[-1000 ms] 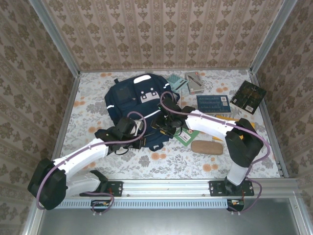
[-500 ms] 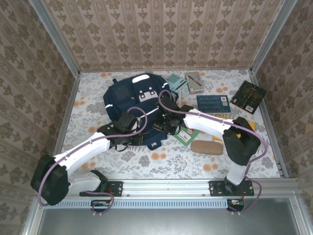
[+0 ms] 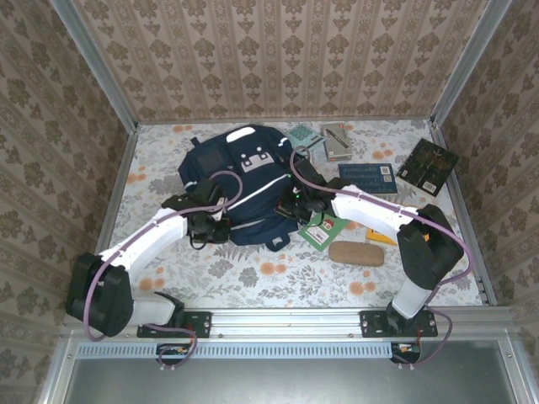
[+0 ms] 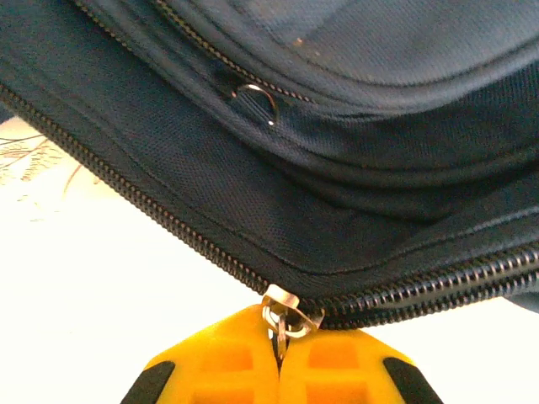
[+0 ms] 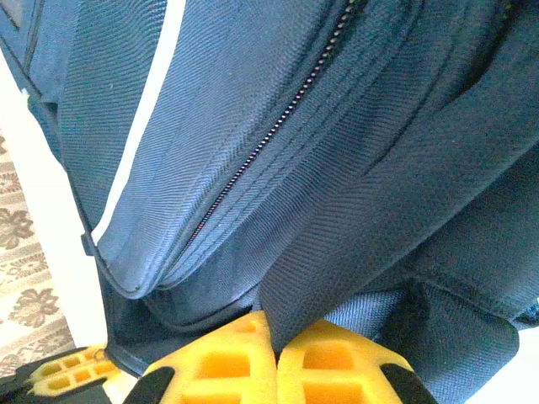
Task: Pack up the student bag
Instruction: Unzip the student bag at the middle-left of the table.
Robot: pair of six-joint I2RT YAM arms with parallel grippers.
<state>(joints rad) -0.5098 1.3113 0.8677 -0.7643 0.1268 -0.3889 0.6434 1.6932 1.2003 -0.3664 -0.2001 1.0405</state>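
From above, the student bag (image 3: 240, 181) lies flat in the middle of the table (image 3: 253, 286).

Left wrist: my left pincer (image 4: 280, 347) is squeezed tight on the little zip pull (image 4: 285, 318). A hard tug could make it slip out.

Right wrist: my right pincer (image 5: 274, 332) pinches a fold of bag cloth (image 5: 337, 236). If that slides free, the bag may drag along.

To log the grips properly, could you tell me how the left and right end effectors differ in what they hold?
The left end effector pinches the metal zipper pull; the right end effector pinches a fabric fold. The left one sits at the student bag's left near edge, the right one at its right side. Both are shut, with yellow fingers.
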